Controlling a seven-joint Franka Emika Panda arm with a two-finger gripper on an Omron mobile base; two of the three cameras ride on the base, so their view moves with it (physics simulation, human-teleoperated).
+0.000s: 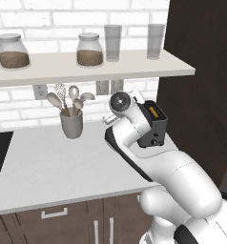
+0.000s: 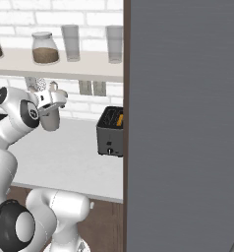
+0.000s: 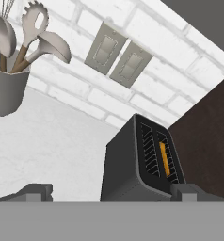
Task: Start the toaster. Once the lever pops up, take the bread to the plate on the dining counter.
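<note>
against the brick wall, at the right end of the worktop (image 1: 53,162), stood the toaster (image 3: 137,164), tucked beside a dark tall cabinet (image 1: 201,86). sat with the bread (image 3: 164,159) dropped into one slot, just a thin golden edge showing above the grille, so probably already toasting. faced the arm with its narrow end, where a tiny knob (image 2: 109,150) showed low down.

hovered near and above the toaster, the gripper (image 3: 111,194), jaws spread wide and grasping nothing, fingertips (image 3: 36,192) framing the toaster's near end in the hand view. looked like a wait for the bread to pop up; lever itself too small to make out.

left of the toaster, well apart, stood a grey utensil holder (image 1: 71,123) with spoons and a whisk, clear of the reach. above ran a shelf (image 1: 87,69) with jars and glasses. could not tell where plate or dining counter lay.
</note>
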